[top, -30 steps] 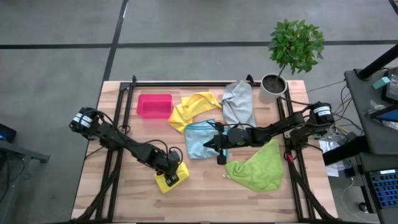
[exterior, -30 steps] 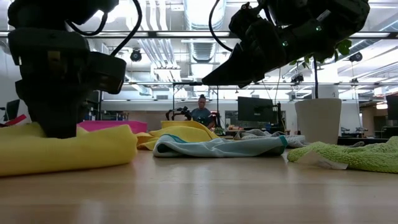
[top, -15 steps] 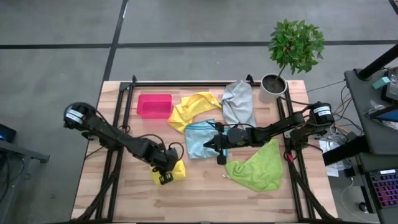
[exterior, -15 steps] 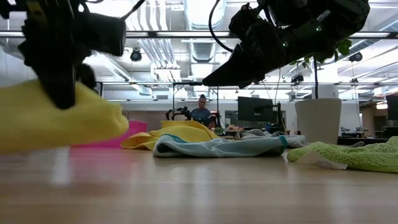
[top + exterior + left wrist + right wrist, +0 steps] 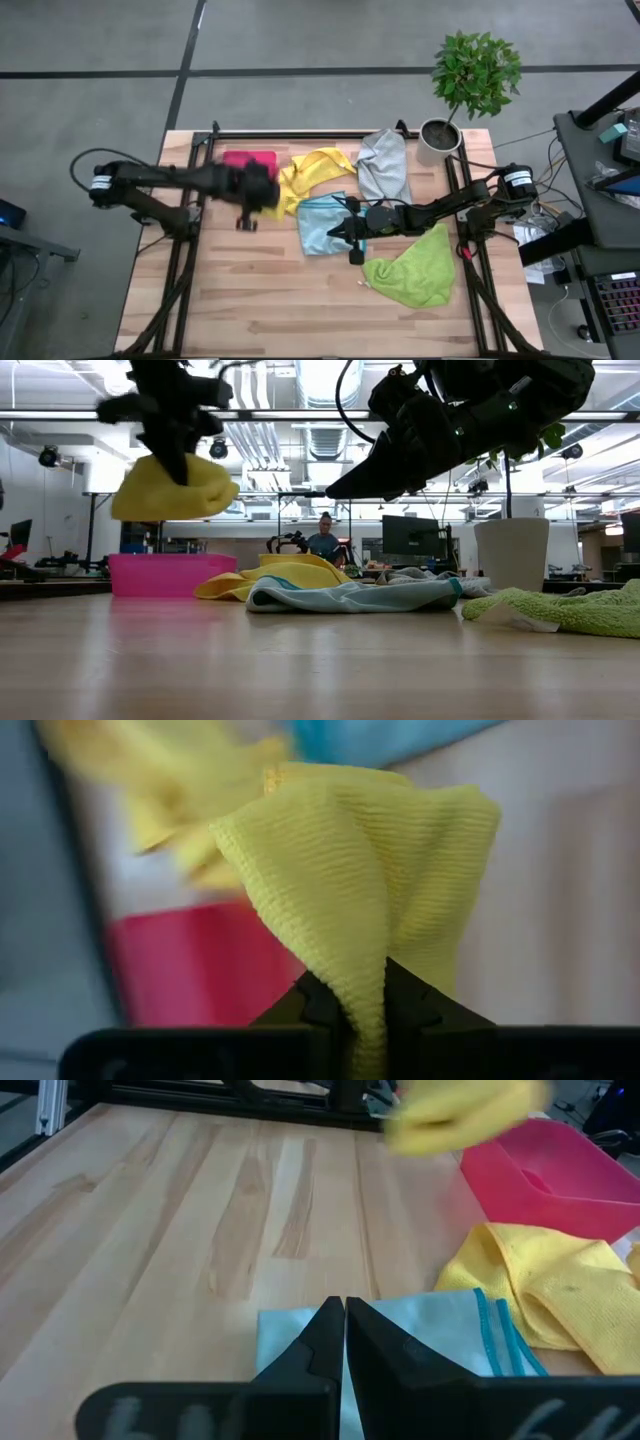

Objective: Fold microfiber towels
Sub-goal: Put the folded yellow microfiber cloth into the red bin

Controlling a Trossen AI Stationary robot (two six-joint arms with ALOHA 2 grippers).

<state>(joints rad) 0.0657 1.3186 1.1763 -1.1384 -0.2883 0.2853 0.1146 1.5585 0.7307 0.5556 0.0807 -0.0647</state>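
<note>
Yellow, folded: one small towel (image 5: 175,490) is hanging clear of the table, and your left gripper (image 5: 365,1005) is clenching it between both fingers, up in the air just beside the pink bin (image 5: 247,165). In the left wrist view the cloth is bunching upward out of the pinch. Yellow, loose: you are seeing a second yellow towel (image 5: 315,172) lying crumpled at the back of the wooden table (image 5: 300,310), touching the bin's right side. Light blue: a towel (image 5: 322,222) is lying spread near the middle of the table, just in front of the loose yellow one. Your right gripper (image 5: 345,1342) is hovering above its middle with the fingers pressed together, grasping nothing. Grey: a towel (image 5: 384,163) is resting at the back, between the loose yellow towel and a potted plant (image 5: 462,85). Lime green: a towel (image 5: 415,270) is lying rumpled on the right front of the table, under your right arm. A person (image 5: 323,540) is sitting far behind the table in the low view.
</note>
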